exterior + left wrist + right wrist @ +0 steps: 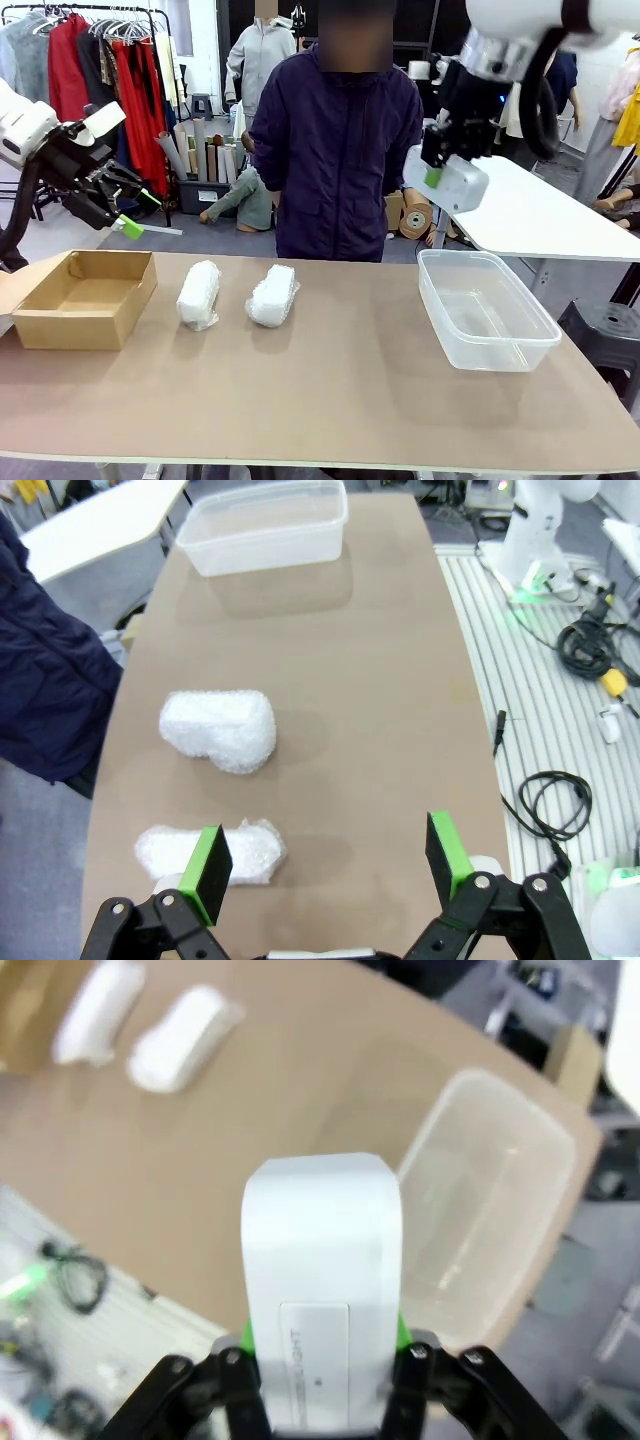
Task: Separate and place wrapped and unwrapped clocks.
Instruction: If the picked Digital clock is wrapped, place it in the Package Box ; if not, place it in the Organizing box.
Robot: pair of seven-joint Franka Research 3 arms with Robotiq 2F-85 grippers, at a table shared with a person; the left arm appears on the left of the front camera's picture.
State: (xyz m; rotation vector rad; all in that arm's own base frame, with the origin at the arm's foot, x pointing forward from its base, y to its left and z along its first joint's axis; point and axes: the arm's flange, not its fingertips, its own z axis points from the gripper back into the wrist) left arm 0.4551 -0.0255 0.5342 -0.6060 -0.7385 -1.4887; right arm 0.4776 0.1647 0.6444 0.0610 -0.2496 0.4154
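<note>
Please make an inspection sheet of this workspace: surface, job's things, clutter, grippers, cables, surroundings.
Surface: brown tabletop.
Job's things: left oblong bundle in white bubble wrap and right oblong bundle in white bubble wrap lie side by side on it; bare smooth white block clock is held in the air near the clear plastic tub; shallow brown cardboard box sits at the left end.
Clutter: nothing seen.
Grippers: left gripper open, raised; right gripper shut on the clock.
Cables: black cables on the ribbed platform beside the table.
Surroundings: person in a dark jacket at the far side; rail of hanging clothes behind.
</note>
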